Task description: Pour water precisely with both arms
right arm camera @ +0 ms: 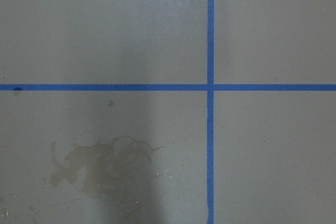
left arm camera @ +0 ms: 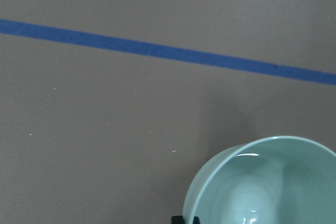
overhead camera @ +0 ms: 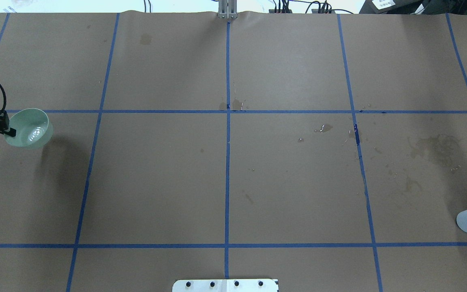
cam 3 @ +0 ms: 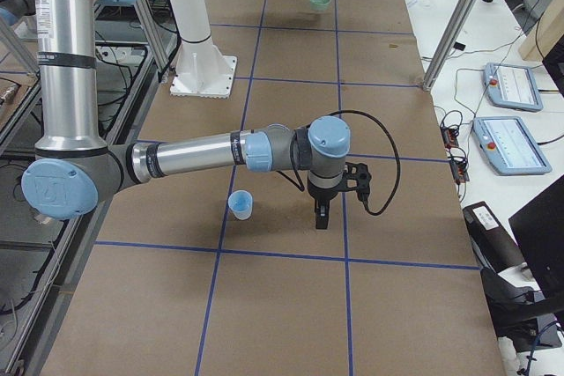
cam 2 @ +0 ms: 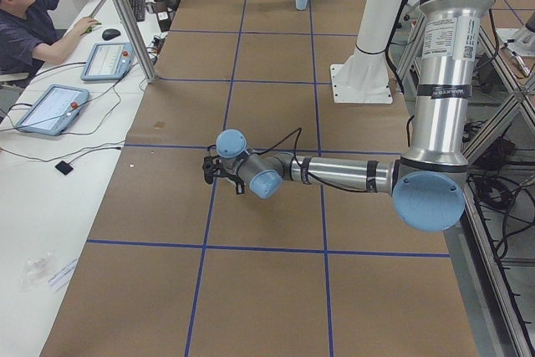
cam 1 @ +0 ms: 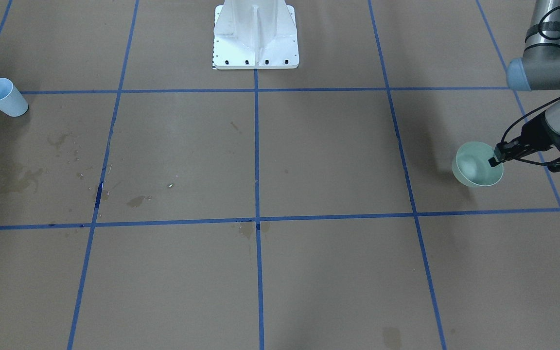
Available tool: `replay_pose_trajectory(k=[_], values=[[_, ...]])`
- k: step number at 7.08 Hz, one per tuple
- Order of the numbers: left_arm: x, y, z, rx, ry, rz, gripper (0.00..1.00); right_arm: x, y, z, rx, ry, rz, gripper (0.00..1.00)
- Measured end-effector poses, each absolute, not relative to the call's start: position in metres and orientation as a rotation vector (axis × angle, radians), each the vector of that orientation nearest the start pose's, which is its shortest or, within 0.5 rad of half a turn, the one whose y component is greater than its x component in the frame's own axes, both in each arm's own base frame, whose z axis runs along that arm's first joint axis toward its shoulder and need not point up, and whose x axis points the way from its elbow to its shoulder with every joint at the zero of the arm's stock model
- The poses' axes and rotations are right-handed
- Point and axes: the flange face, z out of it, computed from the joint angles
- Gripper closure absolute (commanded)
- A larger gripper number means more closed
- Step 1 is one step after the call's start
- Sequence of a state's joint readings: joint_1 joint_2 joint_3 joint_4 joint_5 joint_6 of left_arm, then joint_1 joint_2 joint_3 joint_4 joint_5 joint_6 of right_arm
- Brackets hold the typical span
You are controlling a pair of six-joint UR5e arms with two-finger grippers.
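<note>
Overhead exterior: my left pincer (overhead camera: 9,130) grips the green bowl (overhead camera: 31,129). The right pincer (cam 3: 322,220) is open; pouring looks unstarted

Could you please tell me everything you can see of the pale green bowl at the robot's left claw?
The pale green bowl is round, smooth and glossy, like glazed ceramic or plastic, with a thin rim and a deep, plain inside. It stands mouth up toward the table's end on the robot's left, near a blue tape line. The left claw pinches its rim, one finger inside. Pale glints at its bottom may be a little water. Whether it rests on the brown paper or is lifted is unclear.
</note>
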State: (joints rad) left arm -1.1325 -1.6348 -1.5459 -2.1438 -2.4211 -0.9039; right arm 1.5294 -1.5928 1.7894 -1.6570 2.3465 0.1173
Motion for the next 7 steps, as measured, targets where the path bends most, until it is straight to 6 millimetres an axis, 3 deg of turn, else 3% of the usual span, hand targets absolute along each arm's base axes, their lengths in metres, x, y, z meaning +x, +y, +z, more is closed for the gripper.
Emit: replay_pose_trajectory(k=[2, 3, 4, 5, 7], values=[[0.184, -0.554, 0.453, -0.115, 1.003, -0.219, 1.00, 0.043, -0.486, 0.569, 0.046, -0.781, 0.028, 0.00], [0.208, -0.568, 0.390, -0.149, 1.008, -0.267, 1.00, 0.044, -0.485, 0.568, 0.047, -0.781, 0.027, 0.00], [0.262, -0.568, 0.332, -0.182, 1.003, -0.308, 1.00, 0.044, -0.484, 0.568, 0.049, -0.781, 0.026, 0.00], [0.336, -0.556, 0.281, -0.198, 0.981, -0.346, 1.00, 0.044, -0.485, 0.567, 0.050, -0.781, 0.026, 0.00], [0.468, -0.530, 0.211, -0.206, 0.941, -0.406, 1.00, 0.044, -0.485, 0.566, 0.052, -0.781, 0.026, 0.00]])
